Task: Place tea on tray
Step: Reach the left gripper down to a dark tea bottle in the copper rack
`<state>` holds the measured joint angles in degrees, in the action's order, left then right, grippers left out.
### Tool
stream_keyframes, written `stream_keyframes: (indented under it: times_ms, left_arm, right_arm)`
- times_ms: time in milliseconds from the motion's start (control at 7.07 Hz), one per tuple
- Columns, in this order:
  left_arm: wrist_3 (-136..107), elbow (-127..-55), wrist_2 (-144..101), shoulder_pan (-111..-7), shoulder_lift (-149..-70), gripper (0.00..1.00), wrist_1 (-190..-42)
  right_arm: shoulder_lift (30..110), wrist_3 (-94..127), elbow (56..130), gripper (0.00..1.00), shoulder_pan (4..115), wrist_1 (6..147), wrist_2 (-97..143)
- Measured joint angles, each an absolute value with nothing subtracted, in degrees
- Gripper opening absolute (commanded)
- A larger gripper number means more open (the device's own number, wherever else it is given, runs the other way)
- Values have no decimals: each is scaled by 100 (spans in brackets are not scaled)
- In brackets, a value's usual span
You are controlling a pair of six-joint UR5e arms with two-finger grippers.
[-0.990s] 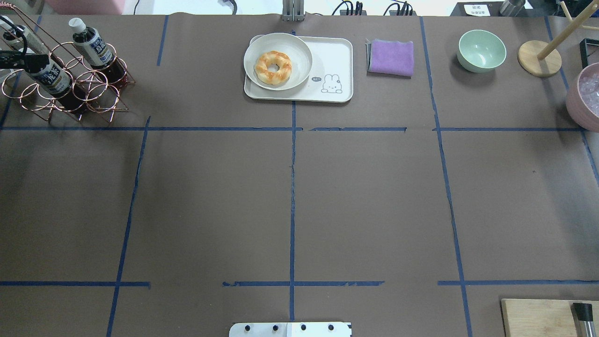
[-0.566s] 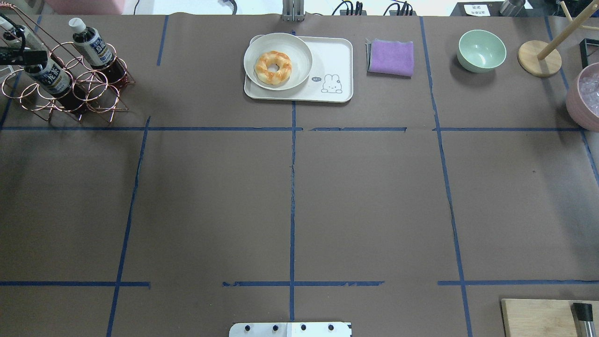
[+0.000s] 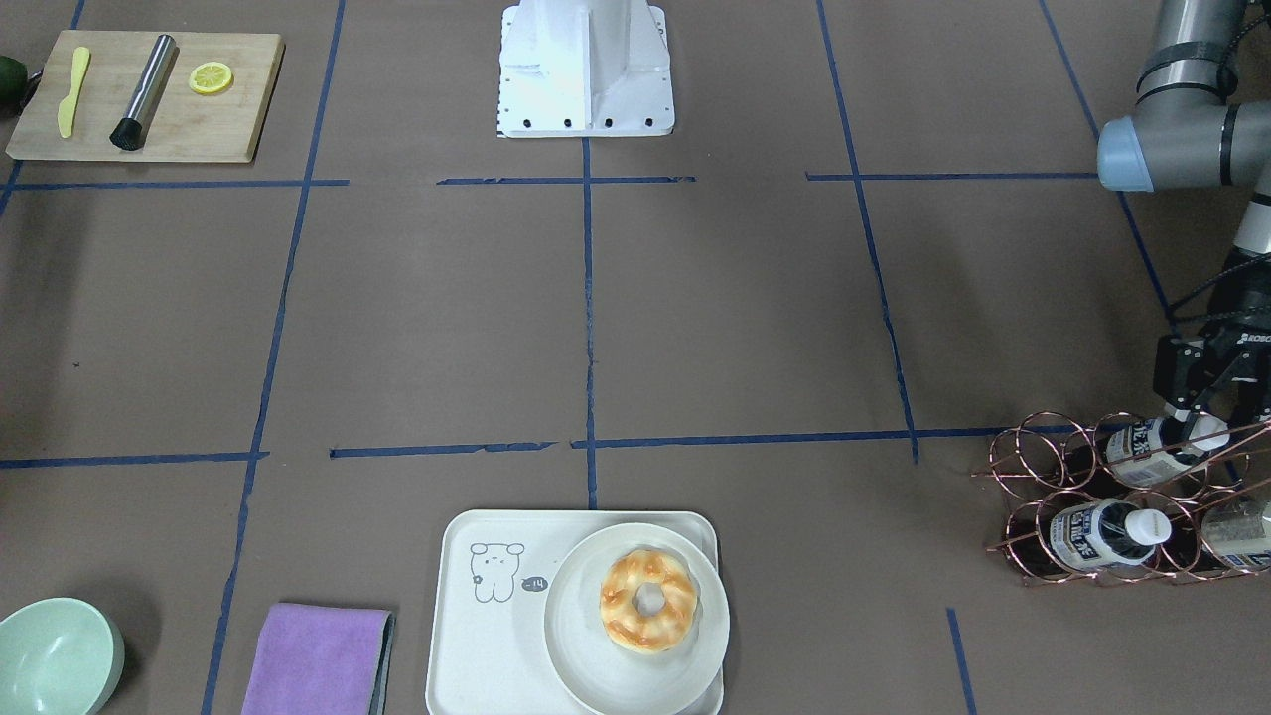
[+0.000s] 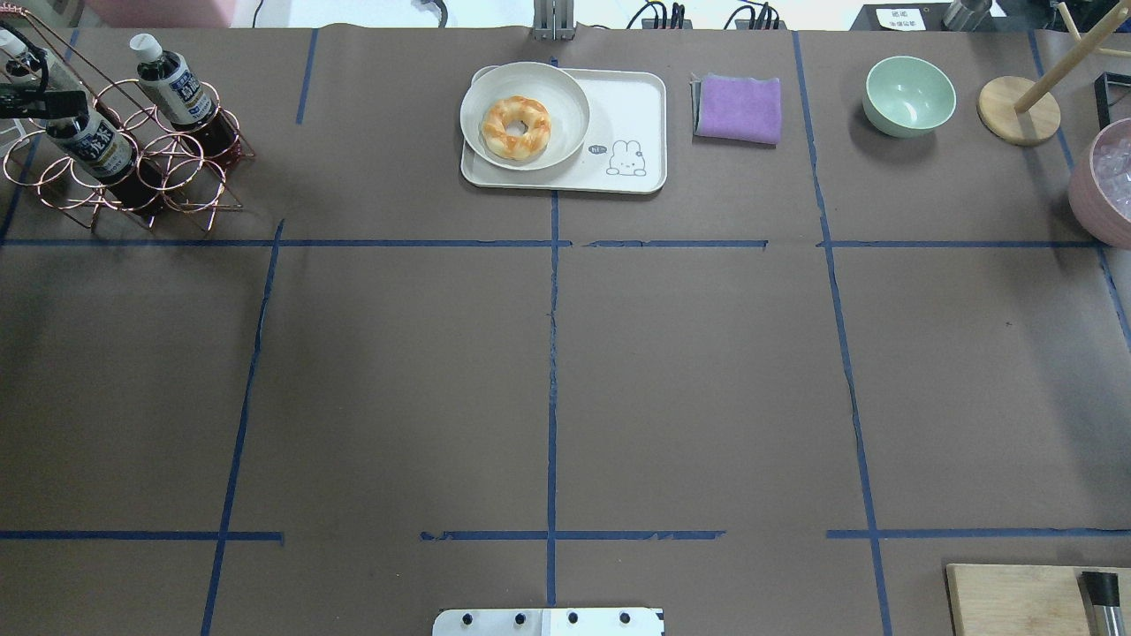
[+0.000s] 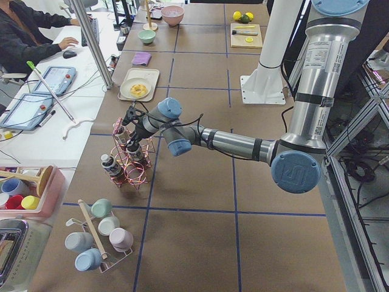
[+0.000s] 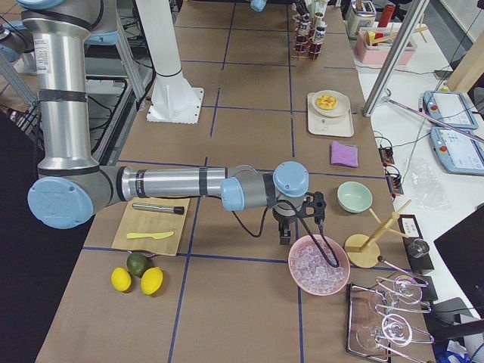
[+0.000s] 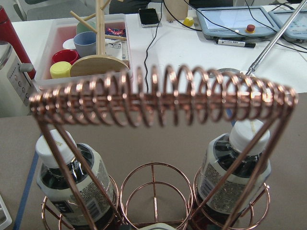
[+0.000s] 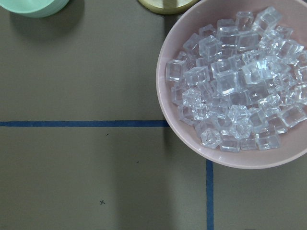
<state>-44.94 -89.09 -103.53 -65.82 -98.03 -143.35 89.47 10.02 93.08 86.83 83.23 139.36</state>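
Note:
Several tea bottles lie in a copper wire rack (image 4: 190, 190) at the table's far left. My left gripper (image 4: 40, 99) is closing around the cap end of one tea bottle (image 4: 93, 146), which lies slanted in the rack. In the front-facing view the left gripper (image 3: 1204, 412) straddles this bottle's (image 3: 1147, 444) white cap. The cream tray (image 4: 632, 97) with a line-drawn animal sits at the far centre and also shows in the front-facing view (image 3: 477, 636). My right gripper (image 6: 286, 236) hangs beside the ice bowl; it is open.
A round white plate (image 4: 565, 93) with a donut (image 4: 515, 128) fills the tray's left half. Other bottles (image 4: 177, 88) stay in the rack. A purple cloth (image 4: 740, 108), green bowl (image 4: 908, 95), wooden stand (image 4: 1018, 108), pink ice bowl (image 8: 168, 110) and cutting board (image 3: 199, 124) surround the table.
My left gripper has moved slightly up and left at the rack. Nothing else has moved.

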Motion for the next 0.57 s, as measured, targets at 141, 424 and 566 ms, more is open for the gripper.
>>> stream_keyframes:
  times_ms: [141,424,566]
  left_arm:
    - [-4492,-8906,-10354,-6583,-9801,55,-14335]
    - [-4491,-8898,-10354,-6592,-9794,34,-14335]
    - [-4491,-8896,-10353,-6596,-9792,23,-14335]
  right_arm:
    - [8947,1002,9308,100,8684,8323,13938]
    - [8947,1004,9313,100,8687,8323,13945]
    - [8950,1006,9315,100,8689,8323,13947]
